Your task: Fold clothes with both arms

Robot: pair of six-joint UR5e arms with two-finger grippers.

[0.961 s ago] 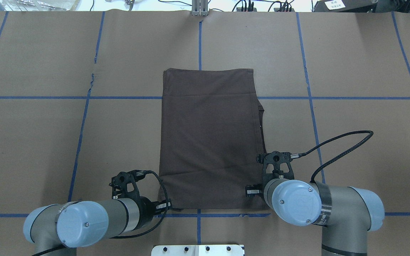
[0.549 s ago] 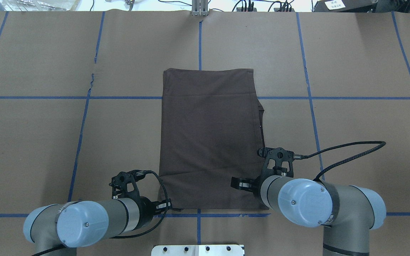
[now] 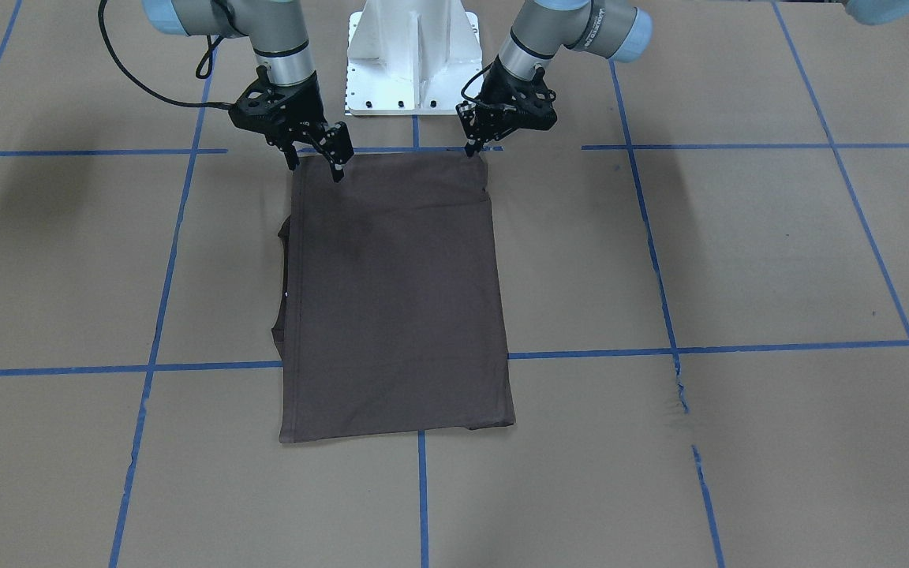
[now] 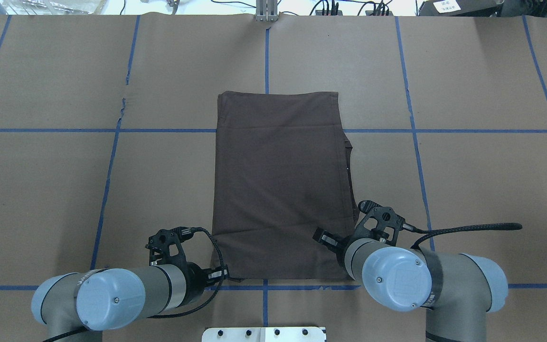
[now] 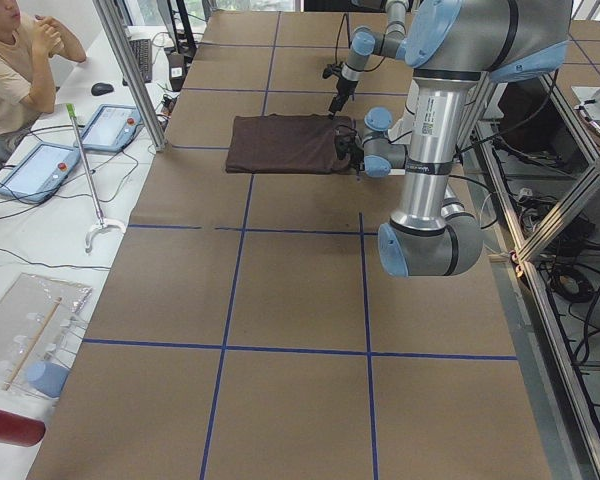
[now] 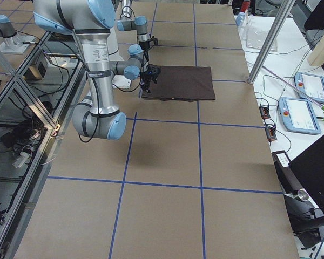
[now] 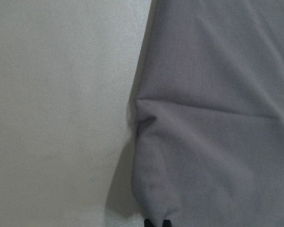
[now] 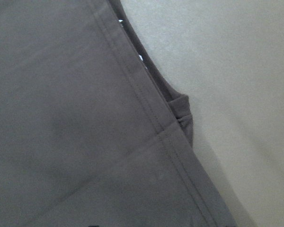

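Note:
The dark brown T-shirt [image 3: 395,292] lies flat as a folded rectangle in the middle of the table [image 4: 280,185]. My left gripper [image 3: 472,150] is shut on the shirt's corner nearest the robot, and the left wrist view shows the cloth [image 7: 213,118] bunched into the fingertips. Over the other near corner my right gripper [image 3: 315,167] stands open, one finger over the cloth and one at its edge. A sleeve edge pokes out on that side [image 8: 182,111].
The white pedestal base [image 3: 411,55] stands just behind the shirt's near edge. Blue tape lines cross the brown paper, which has a small tear [image 3: 679,390]. A seated person [image 5: 15,60] and tablets [image 5: 40,165] are beyond the far table edge.
The right wrist has turned and shifted over the shirt's near corner, and its cable has swung lower. The left arm and the shirt have not moved.

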